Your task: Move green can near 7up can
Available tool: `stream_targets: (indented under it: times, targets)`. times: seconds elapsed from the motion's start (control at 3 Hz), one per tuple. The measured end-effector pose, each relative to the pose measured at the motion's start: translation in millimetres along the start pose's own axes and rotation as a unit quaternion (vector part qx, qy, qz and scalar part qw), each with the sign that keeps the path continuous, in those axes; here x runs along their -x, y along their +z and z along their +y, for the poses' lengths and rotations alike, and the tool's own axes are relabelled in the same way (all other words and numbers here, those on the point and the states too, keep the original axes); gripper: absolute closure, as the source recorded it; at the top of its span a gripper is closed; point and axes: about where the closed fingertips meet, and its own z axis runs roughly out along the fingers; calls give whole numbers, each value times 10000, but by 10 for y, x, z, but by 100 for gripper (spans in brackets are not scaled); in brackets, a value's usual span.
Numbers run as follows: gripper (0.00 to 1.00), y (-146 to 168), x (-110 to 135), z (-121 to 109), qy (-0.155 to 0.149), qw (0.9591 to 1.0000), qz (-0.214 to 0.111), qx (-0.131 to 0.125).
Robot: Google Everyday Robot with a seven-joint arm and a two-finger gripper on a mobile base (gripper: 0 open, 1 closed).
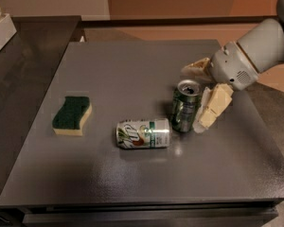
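Observation:
The green can (184, 109) stands upright on the grey table (132, 183), right of centre, its silver top showing. The 7up can (143, 133) lies on its side just to the left of it, a small gap between them. My gripper (204, 86) comes in from the right on a white arm and is open. One beige finger (212, 107) is close against the can's right side. The other finger (195, 68) is behind the can and apart from it. The can rests on the table and is not lifted.
A green and yellow sponge (72, 115) lies at the table's left. A white object (0, 30) sits on the dark counter at the far left. The table's front edge runs along the bottom of the view.

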Motion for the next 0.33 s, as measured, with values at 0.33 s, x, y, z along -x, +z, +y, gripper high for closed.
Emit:
stream_targets:
  times: [0.33]
  targets:
    - [0, 0, 0, 0, 0, 10000, 0, 0]
